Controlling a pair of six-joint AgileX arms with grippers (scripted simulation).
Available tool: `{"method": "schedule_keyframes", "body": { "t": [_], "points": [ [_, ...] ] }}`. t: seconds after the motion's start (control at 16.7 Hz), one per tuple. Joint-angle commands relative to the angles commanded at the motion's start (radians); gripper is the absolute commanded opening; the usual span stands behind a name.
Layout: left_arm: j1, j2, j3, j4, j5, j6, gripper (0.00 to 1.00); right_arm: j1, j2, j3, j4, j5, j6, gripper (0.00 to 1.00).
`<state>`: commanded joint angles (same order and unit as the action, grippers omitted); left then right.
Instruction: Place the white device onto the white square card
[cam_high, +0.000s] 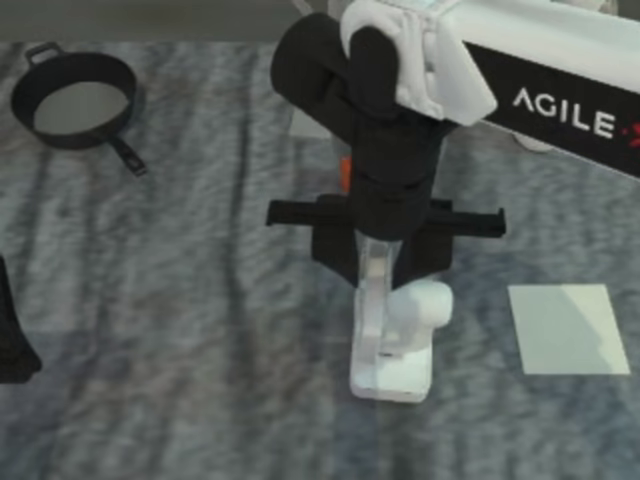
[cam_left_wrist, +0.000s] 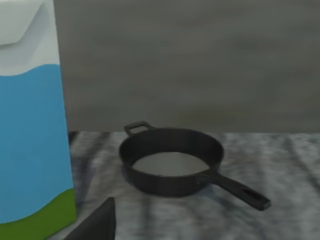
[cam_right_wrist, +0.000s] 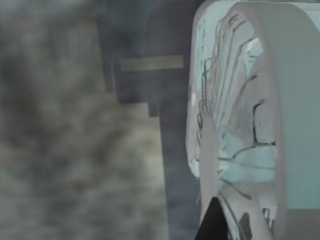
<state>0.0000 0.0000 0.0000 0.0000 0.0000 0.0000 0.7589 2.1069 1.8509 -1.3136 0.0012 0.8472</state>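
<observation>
Right hand (cam_high: 385, 290) down at the middle of the frame, fingers over the white device (cam_high: 398, 345), lower centre on the grey tabletop (cam_high: 200, 350). White square card (cam_high: 568, 328) lying flat at the right edge, well apart from the device. Black skillet (cam_high: 72, 98) parked in the upper left corner. Left hand (cam_high: 12, 345) idling at the left edge; open or shut, cannot tell. Blue, white and green carton (cam_left_wrist: 30, 125) close by the left wrist camera.

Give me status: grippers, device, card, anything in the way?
Right gripper over the white device, grip unconfirmed. Left arm parked at table's left edge. White square card bare, right of device. Path between looks clear.
</observation>
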Motion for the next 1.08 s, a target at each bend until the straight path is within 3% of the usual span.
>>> {"method": "schedule_keyframes", "body": {
  "t": [0.42,0.84,1.08],
  "points": [
    [0.0,0.0,0.0,0.0,0.0,0.0,1.0,-0.002,-0.007,0.005,-0.002,-0.002,0.003,0.0],
    [0.0,0.0,0.0,0.0,0.0,0.0,1.0,0.006,0.015,0.221,-0.195,-0.001,0.002,0.0],
    [0.0,0.0,0.0,0.0,0.0,0.0,1.0,0.006,0.015,0.236,-0.21,-0.002,0.001,0.0]
  ]
}}
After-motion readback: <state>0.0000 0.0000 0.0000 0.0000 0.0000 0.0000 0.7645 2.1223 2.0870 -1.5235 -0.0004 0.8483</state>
